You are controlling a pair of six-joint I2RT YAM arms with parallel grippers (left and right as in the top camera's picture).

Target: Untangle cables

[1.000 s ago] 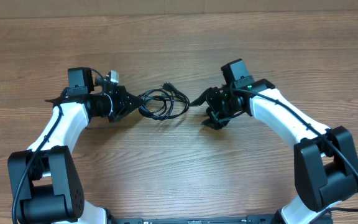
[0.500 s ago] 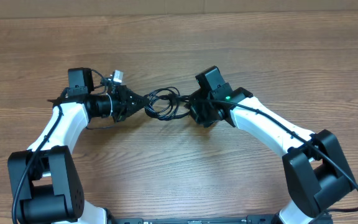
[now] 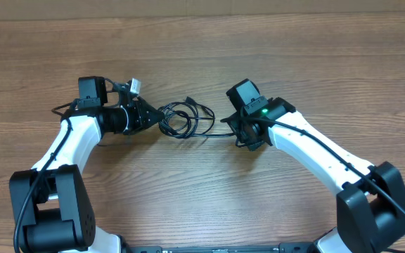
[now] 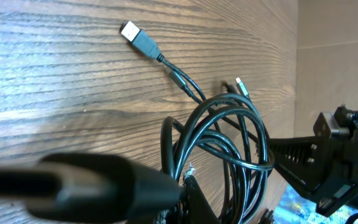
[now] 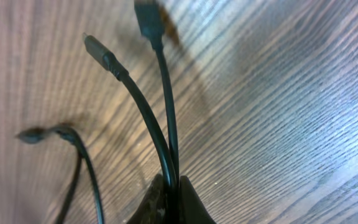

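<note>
The cables (image 3: pixel 181 119) are thin black cords in a loose coil above the wooden table between my two arms. My left gripper (image 3: pixel 156 118) is shut on the coil's left side. In the left wrist view the loops (image 4: pixel 229 140) rise from its jaws, and a silver-tipped USB plug (image 4: pixel 135 34) sticks out free above the wood. My right gripper (image 3: pixel 238 132) is shut on two cords that run taut from the coil. In the right wrist view both cords (image 5: pixel 160 124) pass between the shut fingers (image 5: pixel 191 202), their plugs (image 5: pixel 98 46) pointing away.
The wooden table (image 3: pixel 202 63) stretches on all sides, with a pale wall strip at the far edge. A third cord end (image 5: pixel 73 146) hangs above the wood to the left of my right gripper. Both arm bases stand at the near edge.
My right gripper moved left to the coil, shut on two cords, and drew back to the right and nearer, pulling them taut. The left gripper stayed shut in place.
</note>
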